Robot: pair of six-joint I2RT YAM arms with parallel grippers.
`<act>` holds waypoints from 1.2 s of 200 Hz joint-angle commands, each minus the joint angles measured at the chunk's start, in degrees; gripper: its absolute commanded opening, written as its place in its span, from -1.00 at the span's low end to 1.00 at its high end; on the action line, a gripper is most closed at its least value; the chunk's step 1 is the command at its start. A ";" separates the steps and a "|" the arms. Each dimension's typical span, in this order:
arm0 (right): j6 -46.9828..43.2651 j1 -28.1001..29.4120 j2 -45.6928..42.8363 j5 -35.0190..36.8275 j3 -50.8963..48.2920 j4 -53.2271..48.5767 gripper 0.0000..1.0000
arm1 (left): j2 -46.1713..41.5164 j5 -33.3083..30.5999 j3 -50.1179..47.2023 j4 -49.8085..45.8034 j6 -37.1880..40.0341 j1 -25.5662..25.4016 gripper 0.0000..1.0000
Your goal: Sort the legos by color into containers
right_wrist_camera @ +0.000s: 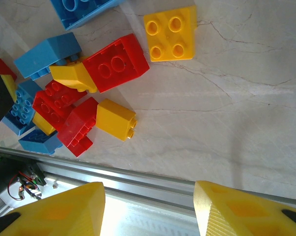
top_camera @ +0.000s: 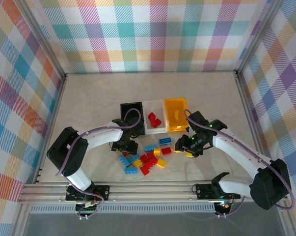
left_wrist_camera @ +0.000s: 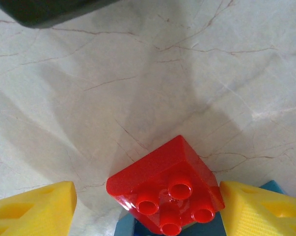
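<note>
You had most of the legos [top_camera: 147, 158] lying in a loose red, blue and yellow pile on the desk [top_camera: 98, 98], just on the near side of three bins set side by side: the black bin [top_camera: 130, 112], the white bin [top_camera: 160, 107] with red bricks [top_camera: 154, 119] in it, and the orange bin [top_camera: 181, 125]. Your left gripper [left_wrist_camera: 145, 196] sat at the pile's left edge, jaws apart around a red four-stud brick [left_wrist_camera: 165, 196], the left finger [left_wrist_camera: 32, 209] clear of it. Your right gripper [right_wrist_camera: 148, 189] hung right of the pile, jaws apart and empty.
</note>
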 commanded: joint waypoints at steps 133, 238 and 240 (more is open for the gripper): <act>0.23 0.31 1.71 -0.52 2.44 -0.13 0.02 | 3.71 0.98 -0.31 0.60 3.19 4.98 -0.04; 0.31 0.36 2.55 -1.05 1.87 1.03 0.01 | -0.63 -0.19 2.36 -3.59 3.33 5.61 -0.10; 0.36 0.32 2.55 -1.05 1.77 1.10 0.01 | -0.68 -0.14 2.45 -3.58 3.26 5.60 -0.10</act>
